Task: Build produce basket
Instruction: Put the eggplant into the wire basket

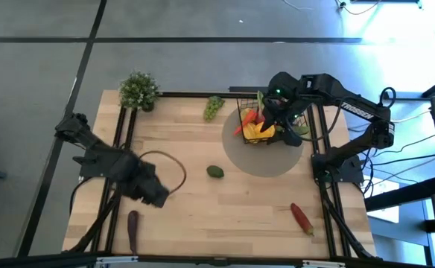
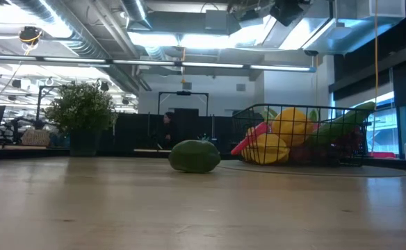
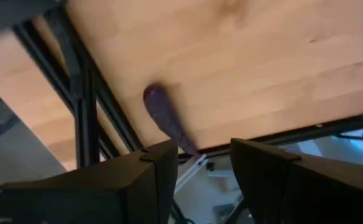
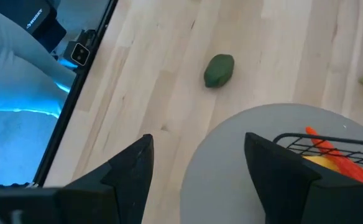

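The black wire basket [image 1: 256, 125] stands on a round grey mat [image 1: 266, 160] at the far right. It holds yellow, orange and green produce, and in the low view the basket [image 2: 300, 135] also shows a pink piece. My right gripper [image 1: 281, 113] hovers over the basket's right side, open and empty [image 4: 197, 168]. An avocado [image 1: 215, 172] lies mid-table, also in the right wrist view [image 4: 219, 70]. Green grapes [image 1: 214, 106] lie at the far edge, a red chili [image 1: 302, 217] near right, a purple eggplant [image 1: 133, 227] near left. My left gripper [image 1: 154, 192] is open [image 3: 203, 168] above the table's near left, with the eggplant [image 3: 163, 115] ahead of it.
A bushy potted plant [image 1: 138, 91] stands at the far left corner. Black frame rails [image 1: 121, 134] run along the table's left and right sides. A cable loop [image 1: 174, 165] lies beside the left arm. Bare wood [image 1: 225, 216] spans the middle and near part.
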You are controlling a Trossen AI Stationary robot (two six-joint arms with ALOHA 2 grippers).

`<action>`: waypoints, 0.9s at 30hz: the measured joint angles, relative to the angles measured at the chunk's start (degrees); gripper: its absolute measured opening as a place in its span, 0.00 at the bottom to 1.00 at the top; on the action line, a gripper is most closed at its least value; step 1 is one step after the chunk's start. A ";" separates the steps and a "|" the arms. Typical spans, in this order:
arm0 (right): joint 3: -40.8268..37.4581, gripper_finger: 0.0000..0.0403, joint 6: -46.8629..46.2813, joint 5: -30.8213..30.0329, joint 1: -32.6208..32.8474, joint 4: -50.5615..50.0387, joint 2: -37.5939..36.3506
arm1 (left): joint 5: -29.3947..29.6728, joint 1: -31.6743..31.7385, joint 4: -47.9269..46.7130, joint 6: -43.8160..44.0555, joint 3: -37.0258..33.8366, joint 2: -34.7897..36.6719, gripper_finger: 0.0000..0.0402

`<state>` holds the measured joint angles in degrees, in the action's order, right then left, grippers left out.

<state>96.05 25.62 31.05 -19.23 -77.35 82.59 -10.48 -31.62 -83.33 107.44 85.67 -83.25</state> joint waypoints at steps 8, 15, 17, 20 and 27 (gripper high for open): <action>0.00 0.60 -0.04 0.02 0.43 2.10 0.00 | 1.03 -15.70 2.81 27.65 -2.99 -3.64 0.34; 0.00 0.60 -0.08 0.02 0.43 3.49 0.00 | 0.49 -23.22 10.60 30.47 -6.96 -10.86 0.34; 0.00 0.60 -1.08 0.03 0.43 4.31 0.00 | -0.15 -24.38 12.72 30.55 -7.74 -12.89 0.34; 0.00 0.60 -3.96 0.04 0.43 5.34 0.00 | -2.25 -25.59 15.61 31.67 -8.43 -15.46 0.34; 0.00 0.60 -4.67 0.04 0.43 6.62 0.00 | -2.30 -27.59 21.70 31.72 -8.70 -21.50 0.34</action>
<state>96.05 20.95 31.09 -18.81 -70.74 82.59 -12.78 -59.21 -61.63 139.16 76.97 -104.75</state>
